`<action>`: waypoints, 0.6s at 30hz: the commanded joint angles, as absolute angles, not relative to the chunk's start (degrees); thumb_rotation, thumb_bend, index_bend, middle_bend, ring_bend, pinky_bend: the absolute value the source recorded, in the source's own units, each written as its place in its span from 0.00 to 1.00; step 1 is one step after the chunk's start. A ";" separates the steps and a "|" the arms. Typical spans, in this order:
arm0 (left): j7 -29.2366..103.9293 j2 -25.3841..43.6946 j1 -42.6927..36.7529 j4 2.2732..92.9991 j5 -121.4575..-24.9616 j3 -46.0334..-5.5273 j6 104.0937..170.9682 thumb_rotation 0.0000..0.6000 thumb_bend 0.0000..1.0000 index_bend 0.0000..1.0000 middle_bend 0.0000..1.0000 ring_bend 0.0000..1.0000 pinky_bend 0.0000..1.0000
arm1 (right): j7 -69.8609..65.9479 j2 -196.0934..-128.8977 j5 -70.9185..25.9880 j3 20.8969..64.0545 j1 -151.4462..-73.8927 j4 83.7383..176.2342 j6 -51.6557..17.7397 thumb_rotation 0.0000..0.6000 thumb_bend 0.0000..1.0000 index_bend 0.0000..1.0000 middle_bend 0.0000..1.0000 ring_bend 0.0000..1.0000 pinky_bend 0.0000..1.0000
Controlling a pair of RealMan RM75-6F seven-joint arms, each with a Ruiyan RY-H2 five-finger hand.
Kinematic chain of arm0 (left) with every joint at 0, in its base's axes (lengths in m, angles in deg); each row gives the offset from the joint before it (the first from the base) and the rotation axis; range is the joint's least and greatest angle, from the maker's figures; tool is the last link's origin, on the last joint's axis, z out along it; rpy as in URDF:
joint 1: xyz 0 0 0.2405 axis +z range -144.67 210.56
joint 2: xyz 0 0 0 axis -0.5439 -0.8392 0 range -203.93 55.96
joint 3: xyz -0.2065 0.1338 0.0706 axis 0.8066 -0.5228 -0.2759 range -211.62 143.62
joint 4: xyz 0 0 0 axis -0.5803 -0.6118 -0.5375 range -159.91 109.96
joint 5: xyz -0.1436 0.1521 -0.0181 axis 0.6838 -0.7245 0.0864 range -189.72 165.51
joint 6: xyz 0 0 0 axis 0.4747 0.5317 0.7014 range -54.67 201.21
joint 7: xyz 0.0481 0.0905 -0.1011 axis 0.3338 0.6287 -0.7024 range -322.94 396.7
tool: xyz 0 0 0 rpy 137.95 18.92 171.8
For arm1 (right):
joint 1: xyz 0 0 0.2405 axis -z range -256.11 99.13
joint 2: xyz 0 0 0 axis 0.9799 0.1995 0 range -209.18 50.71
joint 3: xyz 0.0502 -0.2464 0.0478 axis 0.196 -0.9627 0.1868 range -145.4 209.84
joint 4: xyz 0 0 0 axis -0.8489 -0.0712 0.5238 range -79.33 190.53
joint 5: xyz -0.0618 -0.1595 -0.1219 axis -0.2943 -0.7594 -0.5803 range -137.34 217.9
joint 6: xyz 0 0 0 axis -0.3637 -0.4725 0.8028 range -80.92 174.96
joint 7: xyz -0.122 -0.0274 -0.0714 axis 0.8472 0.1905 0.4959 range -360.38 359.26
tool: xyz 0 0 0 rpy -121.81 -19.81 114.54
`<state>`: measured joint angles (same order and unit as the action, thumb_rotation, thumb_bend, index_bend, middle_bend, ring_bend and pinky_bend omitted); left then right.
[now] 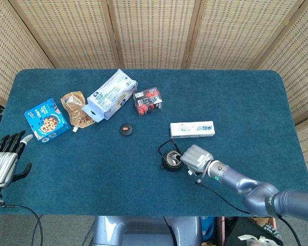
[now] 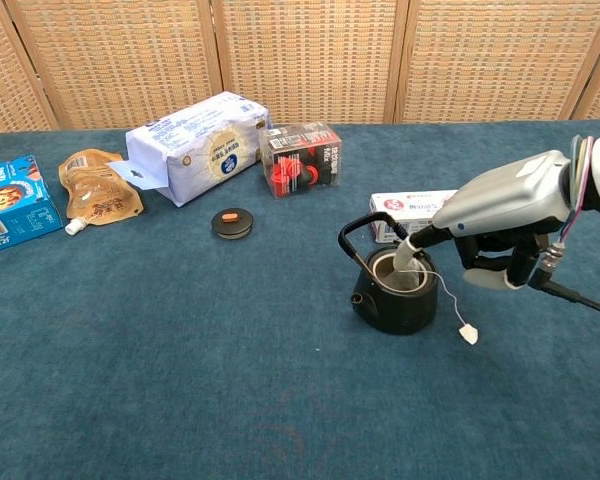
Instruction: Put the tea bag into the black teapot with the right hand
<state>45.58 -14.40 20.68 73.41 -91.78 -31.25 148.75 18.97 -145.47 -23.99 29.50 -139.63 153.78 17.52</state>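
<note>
The black teapot [image 2: 395,297] [image 1: 170,160] stands lidless at the table's front middle. The pale tea bag [image 2: 397,274] sits in its opening. My right hand [image 2: 495,215] [image 1: 196,157] reaches in from the right, and one fingertip reaches into the opening. The bag's string runs over the rim to a small white tag [image 2: 468,335] lying on the cloth to the right. My left hand [image 1: 3,163] hangs at the table's front left edge, fingers apart and holding nothing.
The teapot's lid [image 2: 232,222] lies to the pot's left. A white box [image 2: 420,208] lies right behind the pot. Further back stand a red-black carton [image 2: 302,158], a white bag [image 2: 195,150], a brown pouch [image 2: 100,198] and a blue box [image 2: 10,205].
</note>
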 commanded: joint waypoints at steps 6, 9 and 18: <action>45.05 -14.28 20.87 73.30 -91.98 -31.38 148.93 1.00 0.41 0.07 0.00 0.00 0.00 | 18.33 -140.29 -25.92 30.69 -137.52 160.20 12.05 1.00 0.76 0.14 0.90 0.91 1.00; 44.69 -14.22 21.16 73.22 -92.02 -31.55 149.15 1.00 0.41 0.07 0.00 0.00 0.00 | 16.15 -137.70 -28.22 31.05 -134.41 162.80 7.42 1.00 0.76 0.13 0.88 0.91 1.00; 44.30 -13.43 21.48 72.81 -91.33 -31.89 148.66 1.00 0.41 0.07 0.00 0.00 0.00 | 9.40 -134.82 -35.29 31.67 -125.14 164.02 -5.85 1.00 0.64 0.07 0.69 0.78 0.97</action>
<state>44.31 -13.44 21.47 72.81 -91.34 -31.89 148.67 11.27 -135.74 -33.27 31.41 -127.49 163.69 -3.11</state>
